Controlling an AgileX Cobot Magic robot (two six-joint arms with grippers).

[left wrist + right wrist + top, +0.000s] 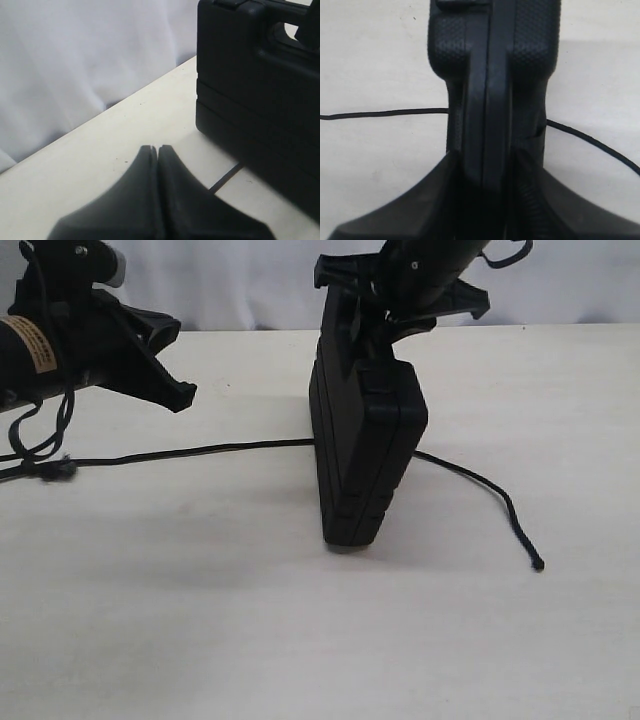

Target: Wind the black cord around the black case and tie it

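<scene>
The black case (362, 445) stands upright on its narrow edge in the middle of the table, its handle end up. My right gripper (372, 312) comes down from above and is shut on that handle end; the right wrist view shows the case (492, 75) clamped between the fingers (440, 195). The black cord (200, 452) lies on the table, runs under the case and comes out on the right, ending in a knotted tip (538, 565). Its other knot (58, 470) lies at the far left. My left gripper (183, 395) hovers left of the case, shut with nothing in it (157, 149).
A cream table (320, 640) carries everything. A white cloth backdrop (240, 280) hangs behind its far edge. The left arm's thin cables (40, 435) dangle near the cord's left end.
</scene>
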